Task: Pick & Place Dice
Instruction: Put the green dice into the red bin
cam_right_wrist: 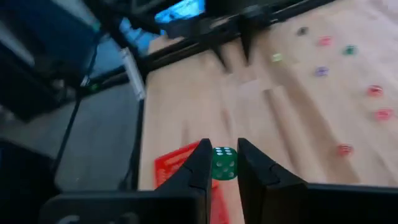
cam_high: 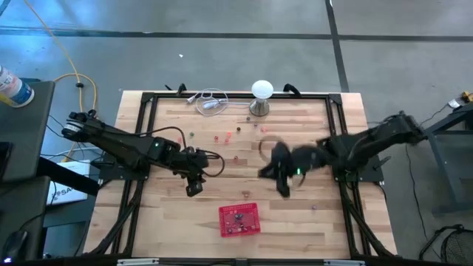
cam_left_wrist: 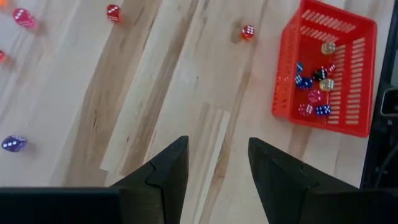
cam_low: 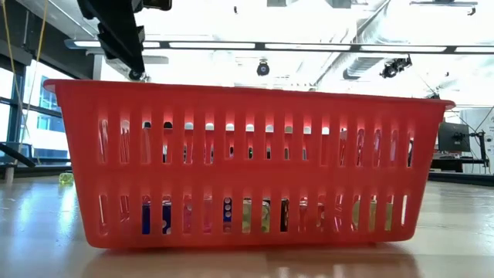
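**Tiny green die, pinched flat**

My right gripper (cam_right_wrist: 221,167) is clenched on a green die (cam_right_wrist: 223,163), low centre of the wrist frame. It's hard, light and slick, so I grip opposite flat faces. My left gripper (cam_left_wrist: 217,163) hangs released over the counter (cam_left_wrist: 155,93).

Your wooden table (cam_high: 170,222) carried scattered dice (cam_high: 225,137), red basket (cam_high: 239,219) near front edge, white ball-topped stand (cam_high: 261,97) and cable (cam_high: 211,101) at back.
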Available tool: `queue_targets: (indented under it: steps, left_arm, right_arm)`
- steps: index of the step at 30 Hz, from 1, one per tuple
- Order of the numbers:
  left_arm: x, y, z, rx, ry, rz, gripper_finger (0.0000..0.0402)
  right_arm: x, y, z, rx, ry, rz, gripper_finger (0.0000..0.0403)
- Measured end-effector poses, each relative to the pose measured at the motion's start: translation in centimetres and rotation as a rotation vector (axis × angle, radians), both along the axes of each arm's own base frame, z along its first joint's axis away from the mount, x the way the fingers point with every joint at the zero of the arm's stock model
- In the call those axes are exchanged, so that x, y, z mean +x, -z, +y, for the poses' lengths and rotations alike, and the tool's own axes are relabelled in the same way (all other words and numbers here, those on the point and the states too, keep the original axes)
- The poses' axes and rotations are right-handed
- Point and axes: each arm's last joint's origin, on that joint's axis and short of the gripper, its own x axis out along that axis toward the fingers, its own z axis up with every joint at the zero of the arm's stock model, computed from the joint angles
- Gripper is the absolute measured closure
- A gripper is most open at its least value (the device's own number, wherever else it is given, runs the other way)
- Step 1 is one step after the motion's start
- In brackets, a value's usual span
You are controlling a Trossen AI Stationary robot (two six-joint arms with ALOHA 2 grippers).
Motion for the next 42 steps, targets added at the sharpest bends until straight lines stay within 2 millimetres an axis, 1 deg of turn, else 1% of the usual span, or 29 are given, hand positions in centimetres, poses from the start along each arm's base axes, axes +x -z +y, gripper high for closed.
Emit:
queue_targets:
  steps: [2, 4, 6, 8, 10, 12, 16, 20, 22, 24, 28, 31, 33, 36, 39, 42]
  left_arm:
    - [-0.1, 0.0, -0.3, 0.008, 0.024, -0.002, 0.0241]
    - [-0.2, 0.0, -0.6, 0.01, 0.041, -0.002, 0.0241]
    - [-0.3, 0.1, -1.0, 0.005, 0.047, -0.001, 0.0241]
    - [-0.5, 0.1, -1.4, -0.009, 0.045, 0.005, 0.0241]
    - [-0.7, 0.2, -2.0, -0.019, 0.053, 0.008, 0.0241]
    - [-1.0, 0.3, -2.7, -0.015, 0.065, 0.011, 0.0241]
    - [-1.4, 0.4, -4.0, 0.022, 0.033, -0.009, 0.0241]
    - [-2.0, 0.3, -5.0, 0.031, -0.024, -0.035, 0.0241]
    - [-2.2, 0.3, -5.4, 0.013, -0.049, -0.043, 0.0241]
    - [-2.3, 0.3, -5.6, 0.009, -0.072, -0.053, 0.0241]
    - [-2.2, 0.4, -5.9, 0.034, -0.115, -0.08, 0.0241]
    - [-2.0, 0.7, -6.1, 0.05, -0.118, -0.072, 0.0241]
    - [-1.7, 1.0, -6.1, 0.043, -0.138, -0.06, 0.0241]
    - [-1.4, 1.4, -6.4, -0.026, -0.184, -0.044, 0.0241]
    - [-0.9, 1.4, -7.2, -0.105, -0.183, -0.061, 0.0241]
    - [-0.6, 1.6, -8.4, -0.14, -0.151, -0.098, 0.0241]
  right_arm:
    - [1.2, -0.4, 1.8, -0.038, -0.005, 0.02, 0.0376]
    - [2.0, -0.3, 3.1, -0.04, -0.019, 0.096, 0.0376]
    - [3.2, 0.1, 3.9, -0.036, -0.021, 0.166, 0.0376]
    - [4.5, -0.1, 4.6, -0.018, -0.039, 0.17, 0.0376]
    - [4.9, -0.2, 5.0, -0.016, -0.059, 0.187, 0.0376]
    - [5.2, -0.7, 5.3, 0.005, -0.084, 0.166, 0.0376]
    - [5.2, -1.4, 5.3, 0.028, -0.093, 0.16, 0.0376]
    - [4.9, -1.8, 4.9, -0.034, -0.108, 0.179, 0.0376]
    - [5.0, -1.6, 4.5, -0.056, -0.139, 0.198, 0.0376]
    - [4.5, -1.7, 3.8, -0.087, -0.149, 0.228, 0.0376]
    - [3.0, -2.8, 2.3, -0.116, -0.069, 0.257, 0.0376]
    - [2.7, -2.7, 2.0, -0.106, -0.01, 0.286, 0.0376]
    - [2.8, -2.3, 2.5, -0.116, -0.013, 0.296, 0.0376]
    - [3.8, -1.3, 3.6, -0.128, -0.022, 0.297, 0.0376]
    - [5.1, 0.7, 4.7, -0.158, -0.021, 0.343, 0.0376]
    - [6.2, 2.5, 5.3, -0.105, 0.069, 0.386, 0.0376]
